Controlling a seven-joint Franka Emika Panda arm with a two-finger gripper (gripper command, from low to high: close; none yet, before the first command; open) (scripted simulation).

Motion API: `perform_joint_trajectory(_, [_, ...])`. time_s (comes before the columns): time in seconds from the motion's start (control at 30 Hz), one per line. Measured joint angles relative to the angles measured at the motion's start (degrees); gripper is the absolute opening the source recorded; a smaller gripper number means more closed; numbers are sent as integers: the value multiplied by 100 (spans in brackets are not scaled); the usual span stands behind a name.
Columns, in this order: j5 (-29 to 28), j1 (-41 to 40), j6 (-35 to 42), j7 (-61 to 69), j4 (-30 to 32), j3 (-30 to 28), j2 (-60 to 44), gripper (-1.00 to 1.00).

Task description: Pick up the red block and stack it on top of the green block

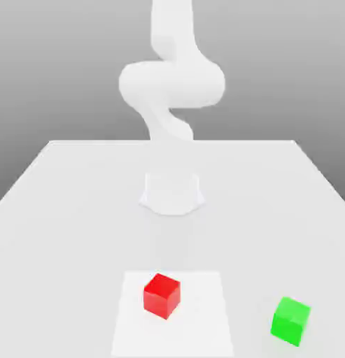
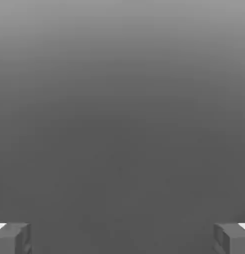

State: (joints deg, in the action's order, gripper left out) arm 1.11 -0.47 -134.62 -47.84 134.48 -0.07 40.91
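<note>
While the red block rests inside the pale square, nearer its far edge, the green block sits beyond that square's edge on the exterior view's right, on the bench. Best align with red's turned faces before descending, then close squarely.

In the hand view, the gripper's fingers stand wide apart, nothing between.
</note>
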Motion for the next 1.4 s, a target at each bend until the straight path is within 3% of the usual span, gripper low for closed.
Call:
perform_joint_trajectory(0.37, [303,-220,-1341,-1111,1256,137,-2359,0])
perform_joint_trajectory(0.63, [-14,-408,-2302,-2280,2152,213,-4013,0])
perform_joint_trajectory(0.87, [-234,-355,-3471,-2575,2112,109,-5462,0])
perform_joint_trajectory(0.9, [-242,-343,-3568,-2584,2097,96,-5575,-100])
perform_joint_trajectory(1.13, [-262,-348,-3560,-2603,2100,100,-5557,-100])
perform_joint_trajectory(1.4, [-189,-153,-2382,-2182,2111,306,-4373,-100])
